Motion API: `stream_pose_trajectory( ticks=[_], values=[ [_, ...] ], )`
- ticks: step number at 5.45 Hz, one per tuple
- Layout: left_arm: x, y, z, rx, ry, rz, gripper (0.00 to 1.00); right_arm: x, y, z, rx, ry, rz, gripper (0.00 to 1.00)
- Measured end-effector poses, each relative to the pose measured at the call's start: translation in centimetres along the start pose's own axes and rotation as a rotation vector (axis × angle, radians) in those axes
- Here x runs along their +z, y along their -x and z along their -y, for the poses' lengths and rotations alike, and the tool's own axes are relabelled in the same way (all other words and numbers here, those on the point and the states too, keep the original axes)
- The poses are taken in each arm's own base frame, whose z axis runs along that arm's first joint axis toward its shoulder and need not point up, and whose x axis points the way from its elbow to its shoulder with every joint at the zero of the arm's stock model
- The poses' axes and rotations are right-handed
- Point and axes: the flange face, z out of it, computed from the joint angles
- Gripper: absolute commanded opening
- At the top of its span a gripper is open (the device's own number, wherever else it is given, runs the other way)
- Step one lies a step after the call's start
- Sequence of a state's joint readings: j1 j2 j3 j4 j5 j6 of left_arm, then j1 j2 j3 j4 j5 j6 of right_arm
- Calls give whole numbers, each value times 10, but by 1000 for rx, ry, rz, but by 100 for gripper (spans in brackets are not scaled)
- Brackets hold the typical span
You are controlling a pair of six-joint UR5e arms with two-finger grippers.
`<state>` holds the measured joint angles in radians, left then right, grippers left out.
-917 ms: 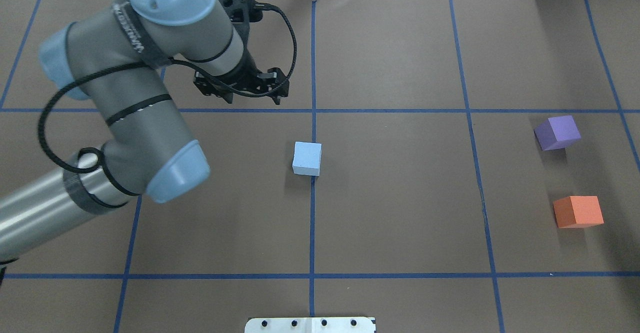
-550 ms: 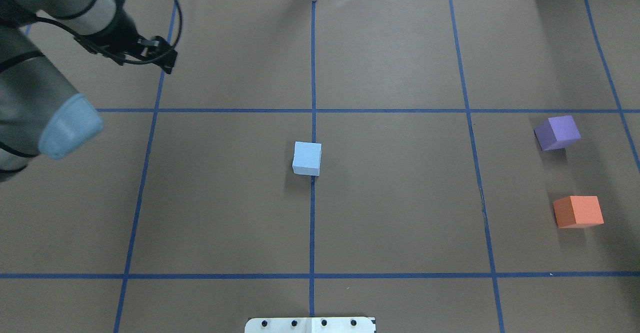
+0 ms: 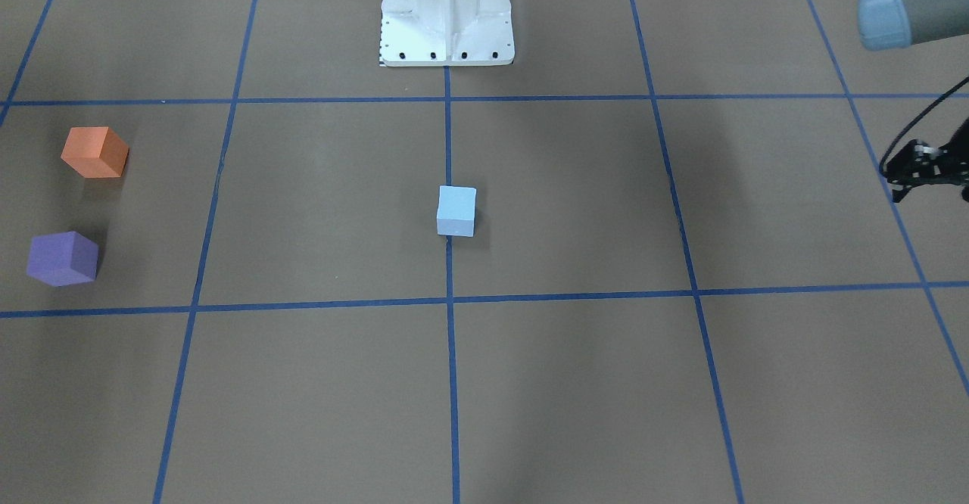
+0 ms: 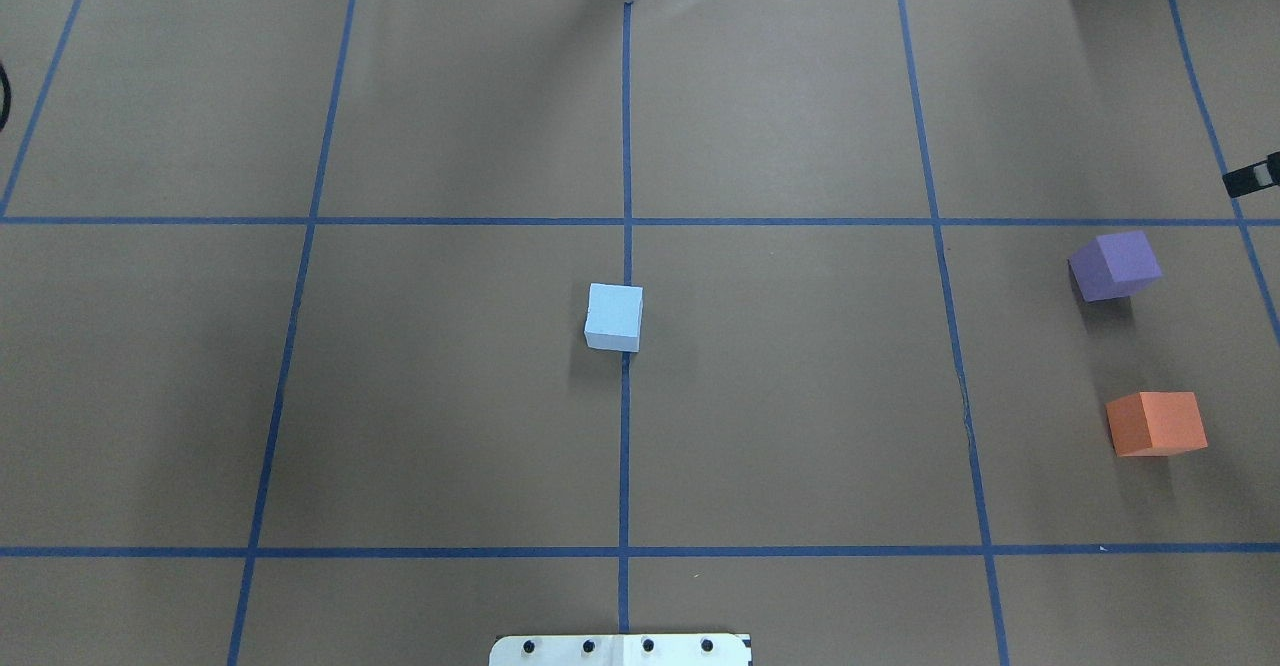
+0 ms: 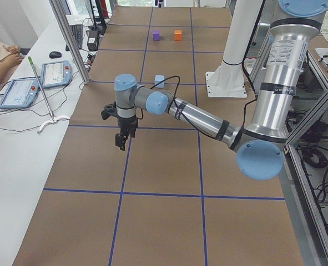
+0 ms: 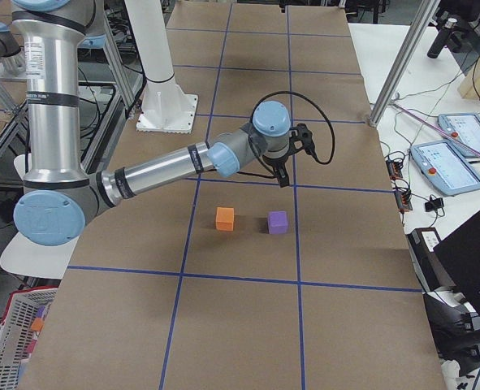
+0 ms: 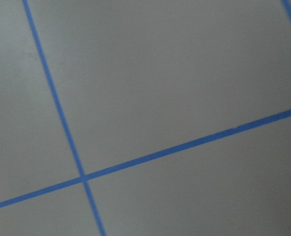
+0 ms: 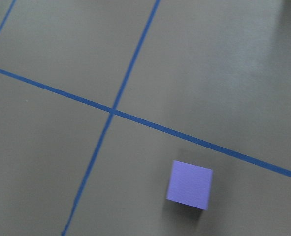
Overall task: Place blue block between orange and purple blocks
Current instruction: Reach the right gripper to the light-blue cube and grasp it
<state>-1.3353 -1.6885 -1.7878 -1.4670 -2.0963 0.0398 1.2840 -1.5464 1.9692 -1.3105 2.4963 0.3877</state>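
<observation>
The light blue block (image 4: 613, 317) sits at the table's middle on a tape line, also in the front view (image 3: 456, 211). The purple block (image 4: 1115, 265) and orange block (image 4: 1156, 423) sit apart at the right, with a bare gap between them. My left gripper (image 3: 927, 175) hangs far off to the left, out of the overhead view; it looks open and empty. Only a tip of my right gripper (image 4: 1255, 176) shows, beyond the purple block; I cannot tell its state. The right wrist view shows the purple block (image 8: 189, 185) below.
The brown table (image 4: 800, 426) is marked with blue tape lines. The robot's white base plate (image 4: 620, 650) is at the near edge. Operator tablets (image 5: 36, 83) lie on a side bench past the table's far side.
My left arm has swung out of the overhead view to the left. A tip of my right gripper has come in at the right edge. The blocks have not moved.
</observation>
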Motion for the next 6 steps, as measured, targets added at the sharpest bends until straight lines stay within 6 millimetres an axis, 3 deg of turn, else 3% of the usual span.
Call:
stream_pose_trajectory(
  ticks=[1,2,3,4,5,6],
  values=[
    [5,60,-46,-40,13,-51,100,57,87,25,50,12,-33,99],
    [7,93,-80,-88,7,-112,100,120,180,41,99,17,-81,99],
    [10,102,-97,-102,6,-139,100,177,277,61,153,28,-154,99],
    [13,105,-105,-107,10,-148,100,217,353,80,202,37,-212,99],
    [17,105,-111,-111,15,-151,100,249,400,93,242,42,-244,99],
    [19,105,-115,-114,18,-153,100,276,434,103,279,51,-271,99]
  ],
)
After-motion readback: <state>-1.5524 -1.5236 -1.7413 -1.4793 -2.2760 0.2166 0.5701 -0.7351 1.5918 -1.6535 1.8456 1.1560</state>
